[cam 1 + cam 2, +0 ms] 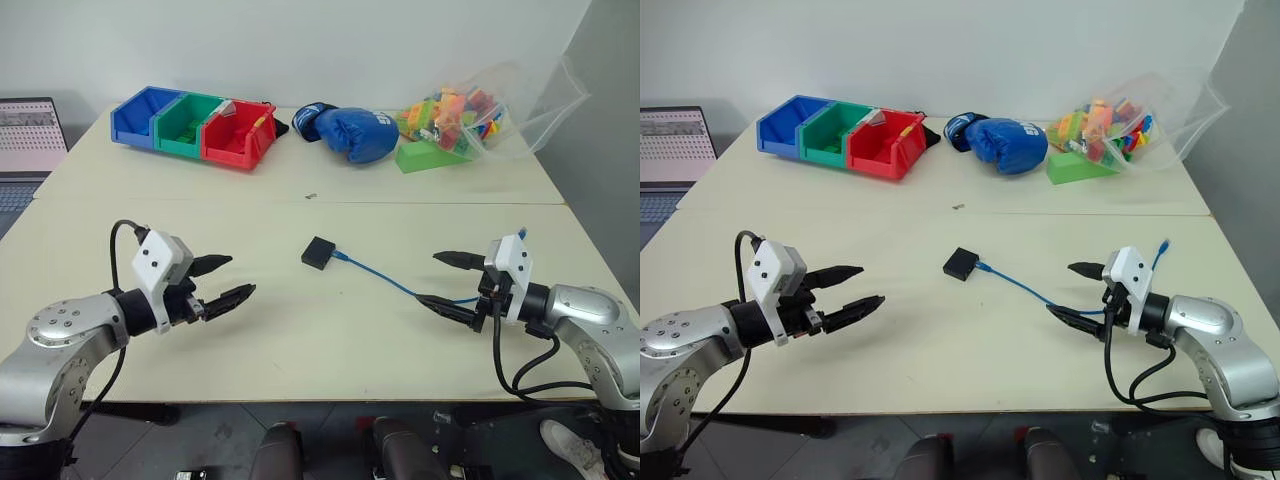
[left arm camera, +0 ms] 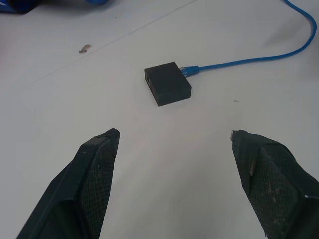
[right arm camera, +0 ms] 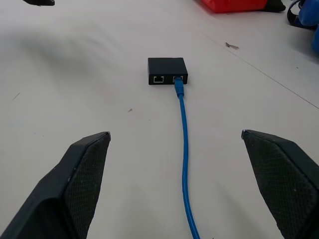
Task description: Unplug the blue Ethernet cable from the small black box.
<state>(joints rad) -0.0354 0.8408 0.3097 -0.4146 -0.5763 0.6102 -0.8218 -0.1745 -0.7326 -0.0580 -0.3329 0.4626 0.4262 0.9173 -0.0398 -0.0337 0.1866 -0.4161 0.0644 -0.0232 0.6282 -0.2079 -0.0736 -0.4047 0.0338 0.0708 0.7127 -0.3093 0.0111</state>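
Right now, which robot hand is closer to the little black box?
Left, slightly. The left gripper hovers open left of the small black box; the right gripper hovers open farther right.

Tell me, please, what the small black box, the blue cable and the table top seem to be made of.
The small flat black box looks like matte plastic: dull faces, sharp moulded edges. The thin blue Ethernet cable seems to have a smooth rubbery or plastic jacket, bending in soft curves, with a plug in the same blue colour. The cream table top looks like smooth laminate, possibly over board; the core cannot be told.
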